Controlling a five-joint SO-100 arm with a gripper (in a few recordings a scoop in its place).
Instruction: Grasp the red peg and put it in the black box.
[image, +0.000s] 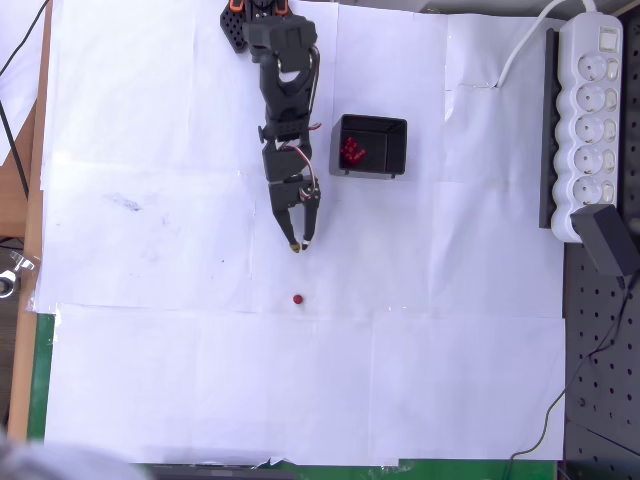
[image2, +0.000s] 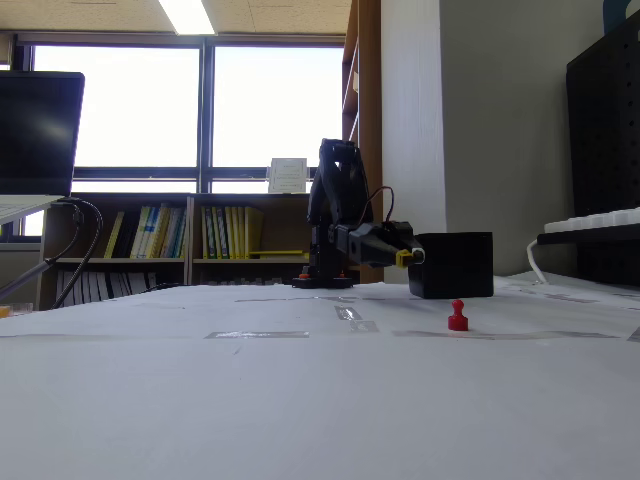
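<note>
Arm (image: 283, 95) all black, blocky servo segments. Orange parts at base (image: 235, 8). Thin red/white wires looped along links. Gripper (image: 299, 243): two tapered black fingers, yellow tip on one, pale tip on other.

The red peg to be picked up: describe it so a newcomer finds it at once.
Start at the white paper sheet covering the table, then find the black robot arm reaching down it in the overhead view. Just beyond its fingers a tiny red peg stands alone on bare paper. The other red pegs lie clustered inside the black box; this one is outside and single.
</note>
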